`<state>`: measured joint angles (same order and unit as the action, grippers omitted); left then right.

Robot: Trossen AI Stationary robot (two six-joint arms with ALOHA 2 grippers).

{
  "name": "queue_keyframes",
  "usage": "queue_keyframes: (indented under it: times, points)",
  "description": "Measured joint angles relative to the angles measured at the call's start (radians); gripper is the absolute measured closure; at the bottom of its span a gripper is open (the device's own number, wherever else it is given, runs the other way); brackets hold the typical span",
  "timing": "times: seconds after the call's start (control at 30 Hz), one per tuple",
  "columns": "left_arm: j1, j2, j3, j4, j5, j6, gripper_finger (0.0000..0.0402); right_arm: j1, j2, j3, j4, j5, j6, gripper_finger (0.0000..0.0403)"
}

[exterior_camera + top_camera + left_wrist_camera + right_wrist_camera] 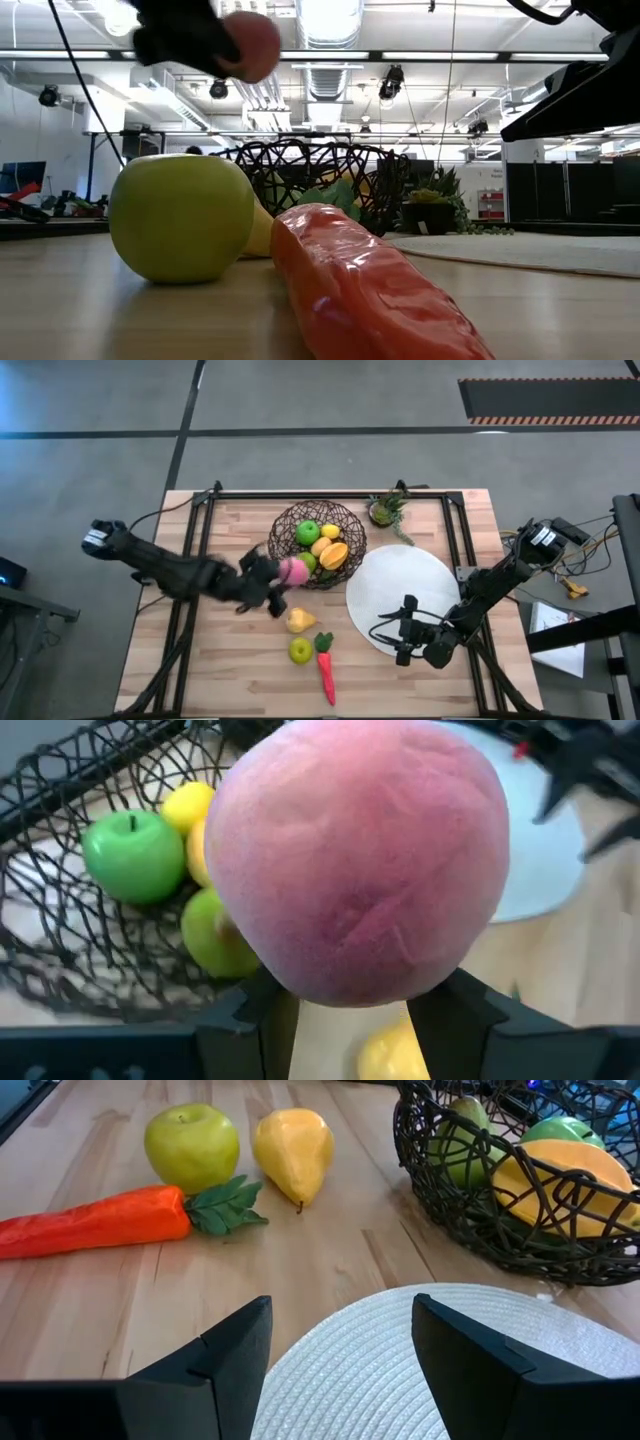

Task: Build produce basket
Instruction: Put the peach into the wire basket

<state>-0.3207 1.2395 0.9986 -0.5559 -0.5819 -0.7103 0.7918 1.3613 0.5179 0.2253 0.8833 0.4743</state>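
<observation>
Progress: you are partway through; the basket (318, 545) already carries some produce and more waits on the surface (220, 660).
In hand: your left claw (283, 578) pinches the pink fruit (294, 570) between its two fingers, lifted clear of the surface at the basket's 7 o'clock rim, not yet over the middle.
Basket place: it sits toward the far middle of the surface, at about 10 o'clock from the white plate (400, 600).
Inside, counted: you can see five pieces: one bright green apple (308, 532), one yellow lemon (330, 531), two orange pieces (333, 554), and one duller green fruit (215, 935) low by the near wall. More may hide under these; you cannot tell.
Left outside, counted: three pieces lie at 6 o'clock from the basket: one yellow pear (300, 621), one green apple (300, 650), one red carrot (326, 668).
Still to do, as a judgement: drop the pink fruit in, then bring in those three.
Right claw (403, 630): spread and empty, it hovers over the plate's near edge at 5 o'clock from the basket.
Not produce: one small potted plant (386, 508) stands at the basket's 2 o'clock; leave it.
Grippers, counted: two, one busy and one waiting.
</observation>
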Motion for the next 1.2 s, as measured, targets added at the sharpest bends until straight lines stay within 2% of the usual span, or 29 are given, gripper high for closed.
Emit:
queue_keyframes:
  times: [0.1, 0.27, 0.4, 0.5, 0.57, 0.67, 0.77, 0.97, 1.2]
  points:
    - [0.141, 0.071, 0.105, -0.149, 0.077, 0.053, 0.0262, 0.000, 0.000, 0.000, 0.000, 0.000, -0.002, 0.0177]
    - [0.329, 0.249, 0.323, -0.474, 0.079, 0.184, 0.0263, 0.000, 0.000, -0.001, -0.003, 0.000, -0.003, 0.0177]
    - [0.409, 0.421, 0.464, -0.619, 0.076, 0.337, 0.0264, 0.000, 0.000, -0.004, -0.003, 0.000, -0.003, 0.0177]
    - [0.421, 0.541, 0.540, -0.673, 0.070, 0.474, 0.0263, 0.000, 0.000, -0.004, -0.003, 0.000, -0.003, 0.0177]
    - [0.420, 0.618, 0.581, -0.735, 0.027, 0.553, 0.0260, 0.000, 0.000, -0.004, -0.003, 0.000, -0.003, 0.0177]
    - [0.418, 0.716, 0.627, -0.839, -0.073, 0.585, 0.0255, 0.002, 0.000, -0.005, -0.003, 0.000, 0.002, 0.0177]
    - [0.419, 0.789, 0.654, -0.930, -0.121, 0.588, 0.0253, 0.002, 0.000, -0.011, -0.003, 0.000, 0.004, 0.0177]
    - [0.419, 0.845, 0.642, -0.954, -0.161, 0.596, 0.0252, 0.002, 0.000, -0.015, -0.003, 0.000, 0.004, 0.0177]
    - [0.420, 0.845, 0.646, -0.954, -0.162, 0.593, 0.0244, 0.002, 0.000, -0.015, -0.003, 0.000, 0.004, 0.0177]
